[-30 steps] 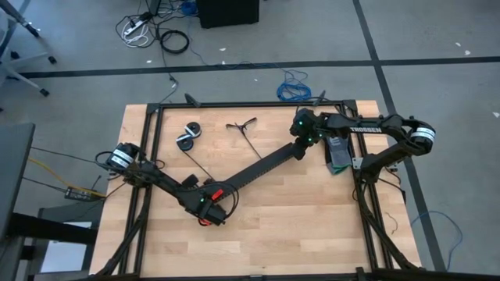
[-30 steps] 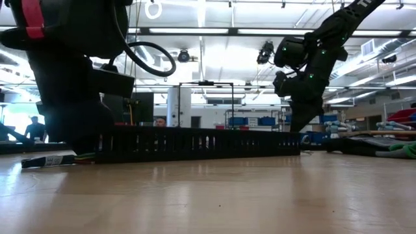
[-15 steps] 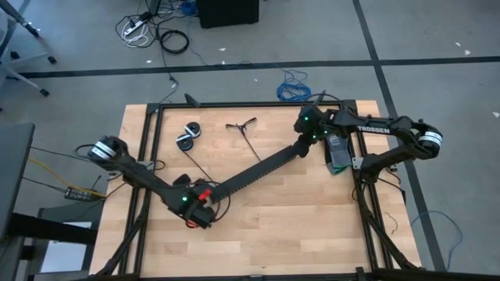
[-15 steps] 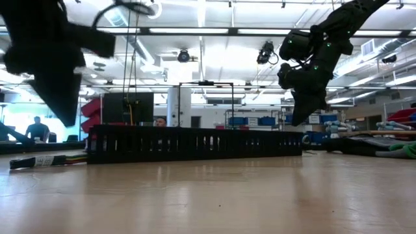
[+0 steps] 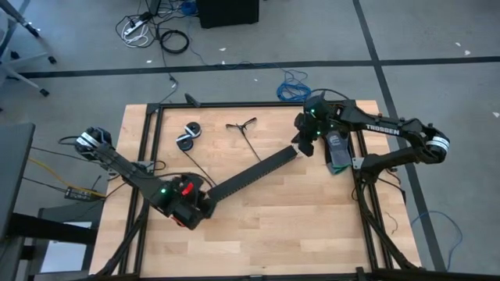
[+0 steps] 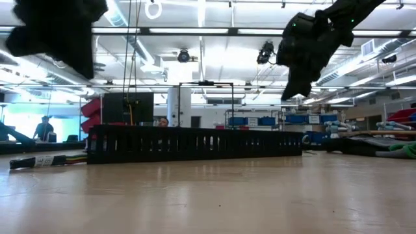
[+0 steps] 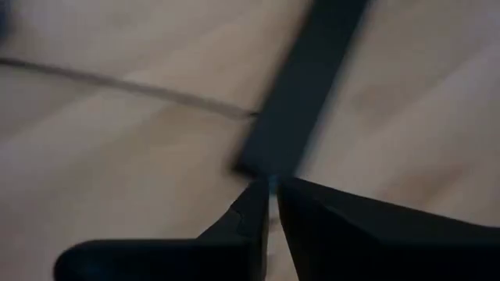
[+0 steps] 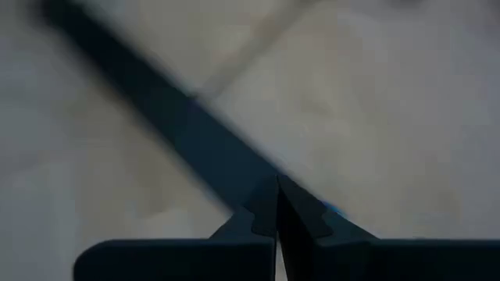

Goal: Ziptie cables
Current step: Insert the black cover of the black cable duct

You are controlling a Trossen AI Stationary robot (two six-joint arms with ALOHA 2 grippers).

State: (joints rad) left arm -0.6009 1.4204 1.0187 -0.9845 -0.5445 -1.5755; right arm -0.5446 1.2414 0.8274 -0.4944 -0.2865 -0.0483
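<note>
Both wrist views are blurry. The left gripper [image 7: 269,195] and right gripper [image 8: 276,197] are pinched together, empty, over the perforated black strip [image 5: 254,169]. Thin black zipties [image 5: 242,126] lie beyond it.

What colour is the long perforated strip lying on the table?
Black. The perforated strip shows best in the low view, with slots along its side.

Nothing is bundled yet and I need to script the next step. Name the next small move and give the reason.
Probably open the right end effector and swing it toward the cables. It hangs shut and empty over one end of the perforated strip, the cables lying loose nearby. The left end effector, also shut, is farther off at the strip's other end.
</note>
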